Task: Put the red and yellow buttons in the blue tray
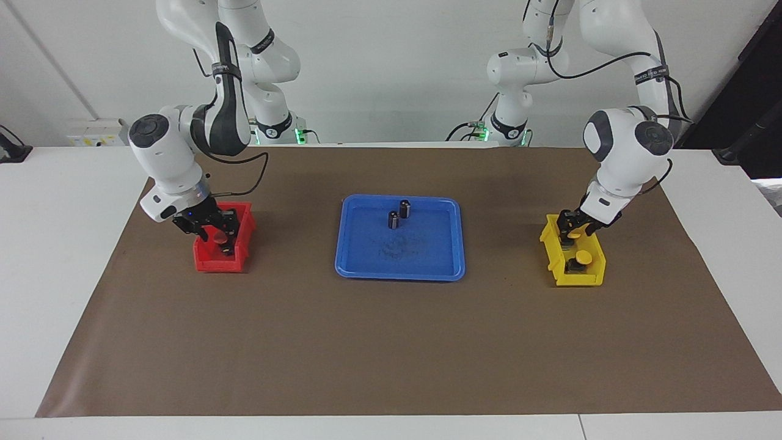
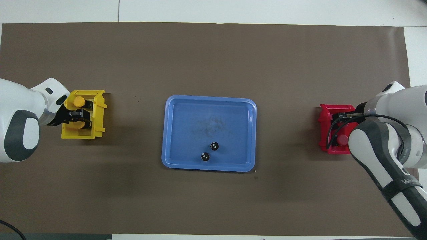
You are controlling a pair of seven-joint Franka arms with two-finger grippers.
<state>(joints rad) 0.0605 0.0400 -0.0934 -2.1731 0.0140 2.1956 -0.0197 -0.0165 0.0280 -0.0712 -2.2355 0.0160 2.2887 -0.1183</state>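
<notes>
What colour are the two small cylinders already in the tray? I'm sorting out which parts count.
Black with silvery tops, seen best in the overhead view.

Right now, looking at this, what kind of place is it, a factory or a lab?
Most likely a robotics lab test bench: two white arms mounted at a table covered by a brown mat, with a blue tray, a red bin and a yellow bin laid out in a row.
</notes>
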